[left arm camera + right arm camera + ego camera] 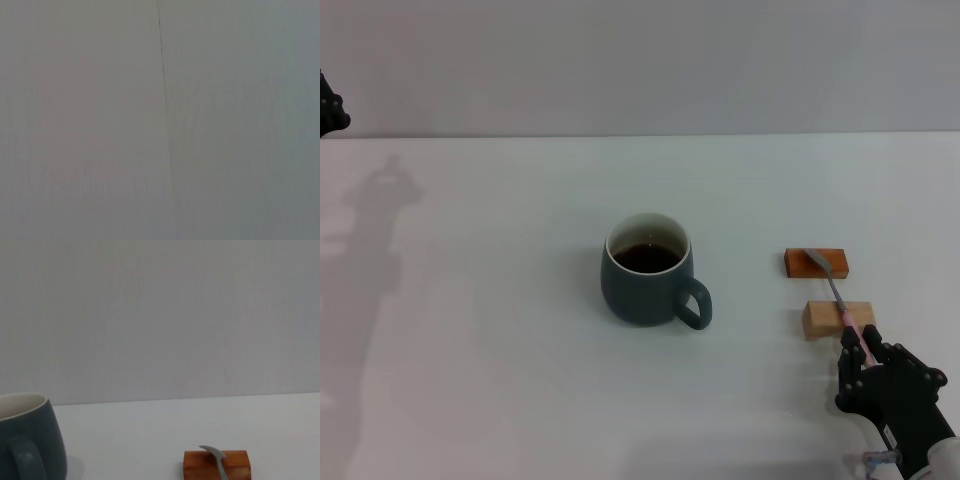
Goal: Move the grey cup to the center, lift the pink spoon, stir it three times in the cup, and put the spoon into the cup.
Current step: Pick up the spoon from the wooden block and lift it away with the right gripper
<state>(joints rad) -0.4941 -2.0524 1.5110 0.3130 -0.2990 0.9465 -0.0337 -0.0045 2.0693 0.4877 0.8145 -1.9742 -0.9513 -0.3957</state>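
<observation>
Gripping the pink spoon [839, 297] by its handle, the right tool [861, 352] should rise straight off both blocks [838, 318], then swing toward the centred grey cup [647, 270].

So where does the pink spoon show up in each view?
Head view: the pink spoon lies lower right, across two wooden blocks, its handle at the right gripper.
Left wrist view: not in it.
Right wrist view: only its metal bowl, bottom edge, on the orange-brown block.
Shared landmark: the grey cup.
</observation>
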